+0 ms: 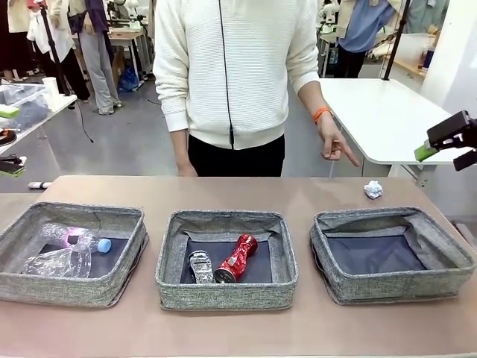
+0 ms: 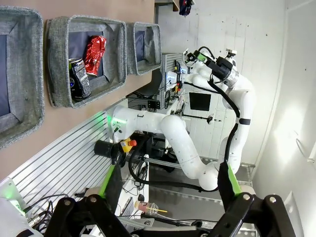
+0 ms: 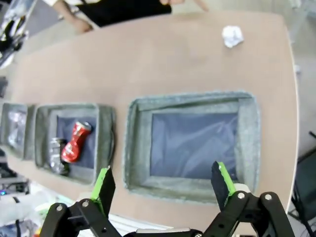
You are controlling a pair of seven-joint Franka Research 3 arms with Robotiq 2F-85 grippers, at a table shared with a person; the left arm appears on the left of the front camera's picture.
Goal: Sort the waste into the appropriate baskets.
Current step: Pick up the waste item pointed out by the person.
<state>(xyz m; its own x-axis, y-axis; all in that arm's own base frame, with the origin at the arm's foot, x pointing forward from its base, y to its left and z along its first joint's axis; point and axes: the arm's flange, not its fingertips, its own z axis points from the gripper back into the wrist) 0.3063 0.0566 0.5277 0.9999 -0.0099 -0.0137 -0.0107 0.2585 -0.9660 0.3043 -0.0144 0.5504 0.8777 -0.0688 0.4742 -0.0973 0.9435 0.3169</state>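
Observation:
Three grey baskets stand in a row. The left basket (image 1: 59,287) holds a clear bottle with a blue cap (image 1: 78,240) and a crumpled clear container (image 1: 52,262). In the middle basket (image 1: 223,294) lie a crushed black-silver can (image 1: 200,266) and a red can (image 1: 237,258), also seen as the red can (image 3: 75,141). The right basket (image 1: 395,287) has nothing in it. A white paper ball (image 1: 373,189) lies on the table behind it. My right gripper (image 3: 162,178) hangs open high above the right basket (image 3: 136,143). My left gripper (image 2: 168,173) is open, off the table.
A person stands at the far side, one hand (image 1: 337,145) pointing down toward the paper ball (image 3: 232,35). The tabletop (image 1: 223,194) between the baskets and the person is bare except for the paper ball. The right arm (image 2: 217,69) shows beyond the table in the left wrist view.

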